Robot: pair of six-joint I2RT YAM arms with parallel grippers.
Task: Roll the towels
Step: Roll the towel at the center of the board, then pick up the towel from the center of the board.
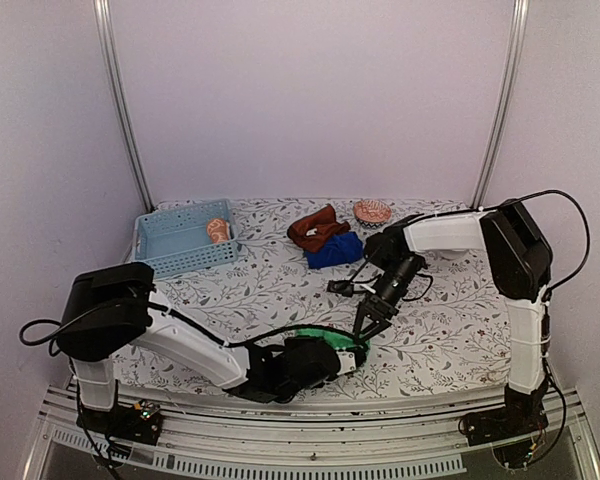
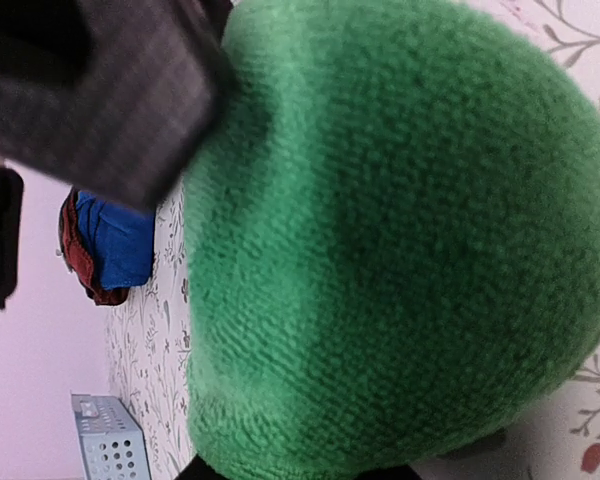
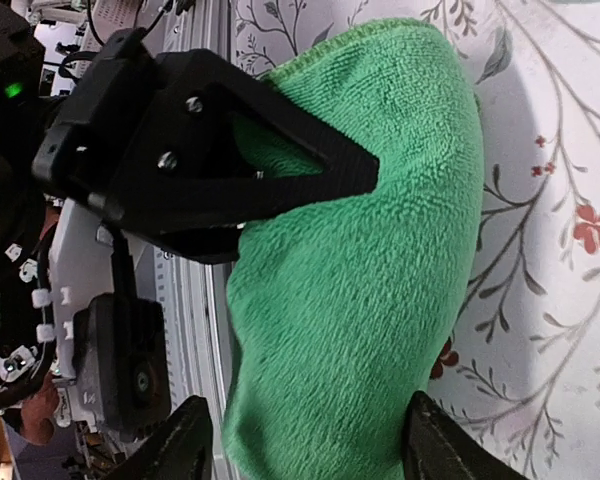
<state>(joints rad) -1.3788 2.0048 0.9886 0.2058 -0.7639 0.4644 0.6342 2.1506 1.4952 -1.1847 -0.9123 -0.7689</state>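
Our right gripper (image 3: 310, 452) stands released, its fingertips (image 3: 185, 445) spread wide on either side of the near end of the green towel (image 3: 380, 250), which lies on the patterned table (image 1: 460, 320) close to the arms' edge. Our left gripper (image 1: 342, 352) is at the same towel from the other side. One black finger (image 3: 280, 170) presses into a fold on top, and the cloth bulges round it. Its partner is buried, and that gripper is clamped on the cloth.

We judge the work to be at the first cloth and partway through. The green towel is humped and doubled over into a thick bundle, not yet a tidy roll.

Beyond the green towel, well apart from it, the deep blue towel (image 1: 337, 250) and the rust-brown towel (image 1: 315, 228) lie heaped against each other, loose and unrolled. Just past them to the right sits a small bowl (image 1: 372, 211). Far off to the towel's left stands the light blue basket (image 1: 170, 262), with the orange towel (image 1: 217, 230) inside; it is too small for us to say whether it is rolled.

The left wrist view is nearly all green fleece, with a blurred finger in the corner. From above, the arms cover most of the towel.
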